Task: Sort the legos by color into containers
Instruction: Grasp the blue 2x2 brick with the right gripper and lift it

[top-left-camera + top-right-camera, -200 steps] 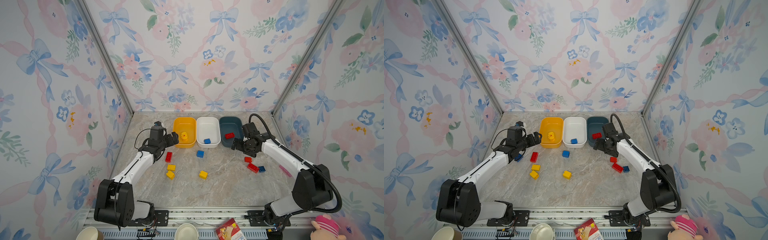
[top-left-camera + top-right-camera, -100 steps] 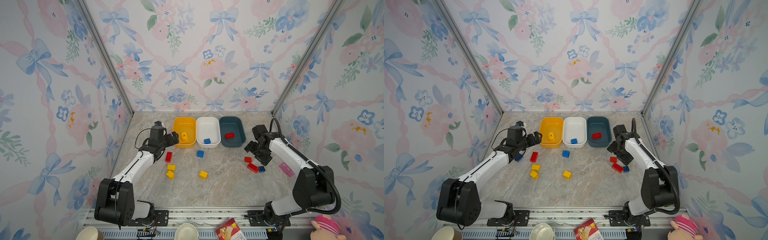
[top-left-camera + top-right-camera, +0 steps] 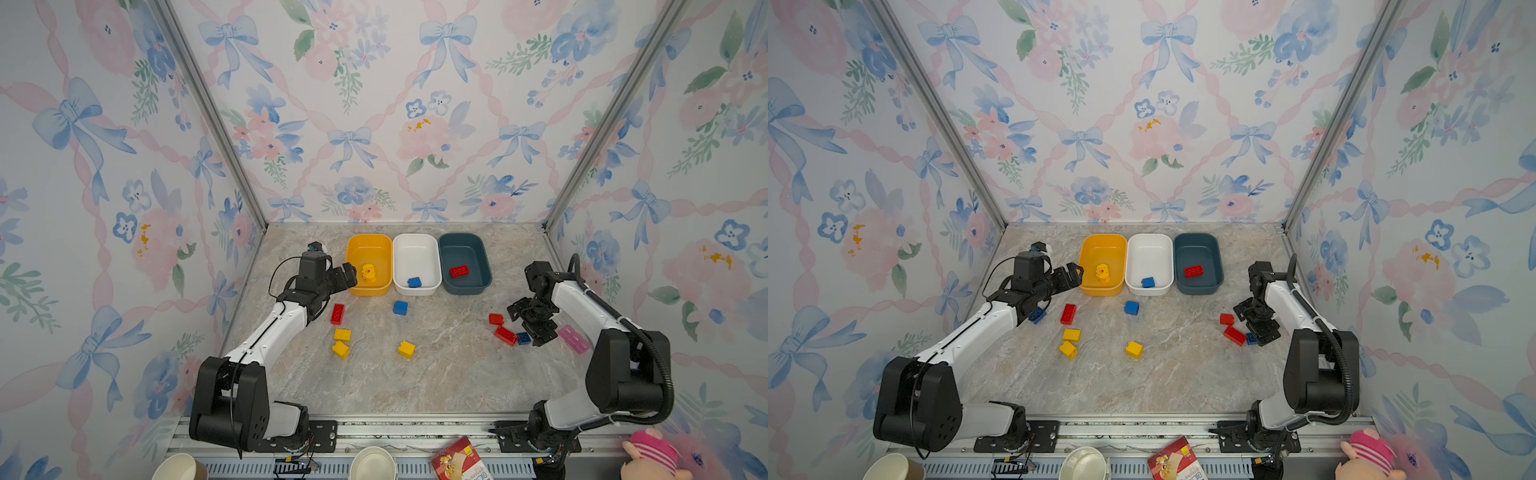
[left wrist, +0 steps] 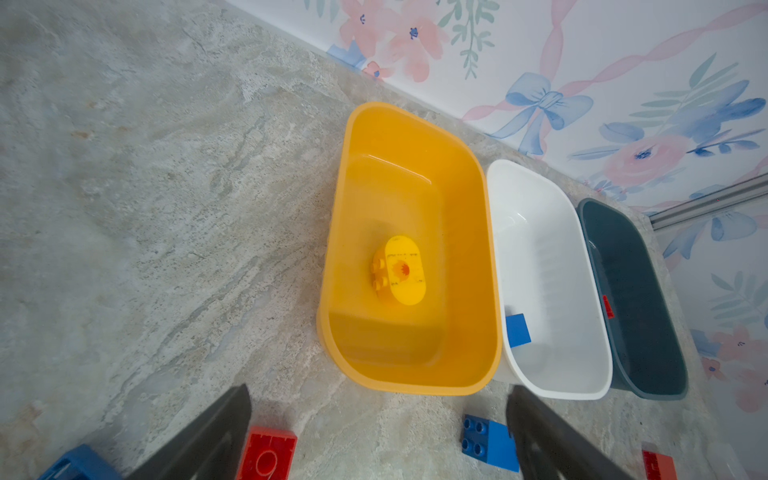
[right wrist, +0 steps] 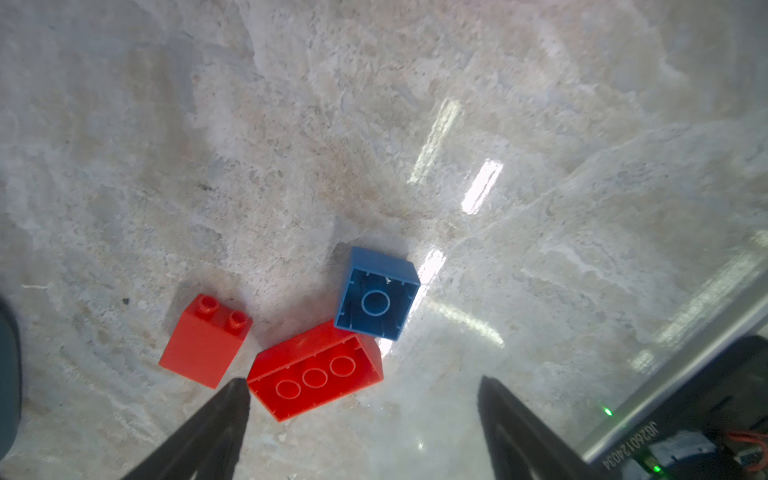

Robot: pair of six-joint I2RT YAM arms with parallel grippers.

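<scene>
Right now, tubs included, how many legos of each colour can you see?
Red legos: 4
Blue legos: 4, one partly under the left arm
Yellow legos: 4
Total: 12

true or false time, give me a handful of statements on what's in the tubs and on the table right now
1. The yellow-orange plastic tub holds a yellow studded brick. True.
2. The white plastic tub holds a red brick. False: it holds a blue brick.
3. The dark teal plastic tub is empty. False: an oblong red brick lies in it.
4. On the marble tabletop lie three yellow bricks. True.
5. The right gripper grips a brick. False: its jaws stand open around nothing.
</scene>
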